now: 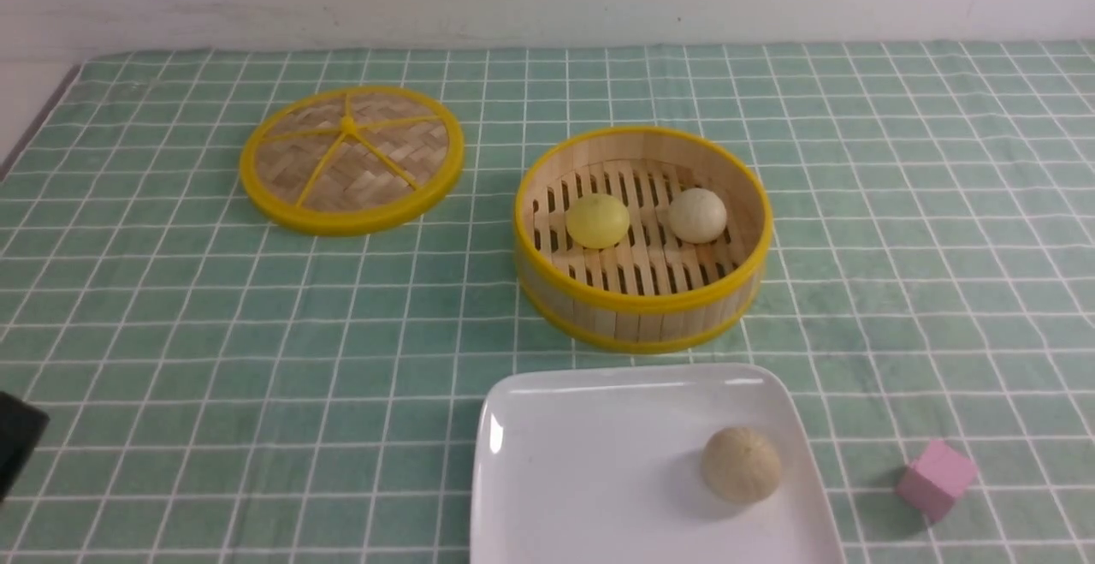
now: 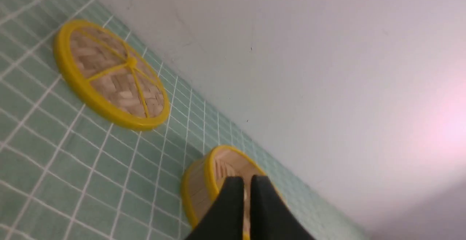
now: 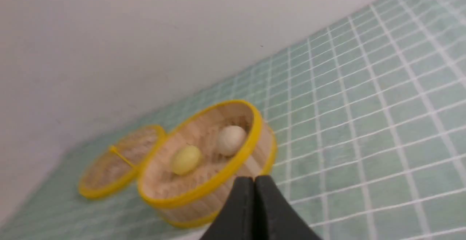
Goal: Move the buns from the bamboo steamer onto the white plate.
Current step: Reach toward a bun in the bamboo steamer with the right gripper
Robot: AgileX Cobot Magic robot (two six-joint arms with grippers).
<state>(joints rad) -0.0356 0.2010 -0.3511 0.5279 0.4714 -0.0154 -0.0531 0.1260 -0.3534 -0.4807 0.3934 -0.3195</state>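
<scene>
Both claws are clenched on nothing: the right gripper (image 3: pixel 253 180) has its fingers pressed together, and the left gripper (image 2: pixel 246 186) leaves a bare sliver between its own. Beyond both sets of fingertips, apart from them, stands the bamboo steamer (image 1: pixel 642 311), with the pale yellow bun (image 1: pixel 597 221) and the cream bun (image 1: pixel 697 215) side by side on its slatted floor, just behind the white plate (image 1: pixel 556 461). Neither gripper shows clearly from the front, the plate's near edge is cut off, and the left wrist view hides both buns behind the steamer wall and fingers.
</scene>
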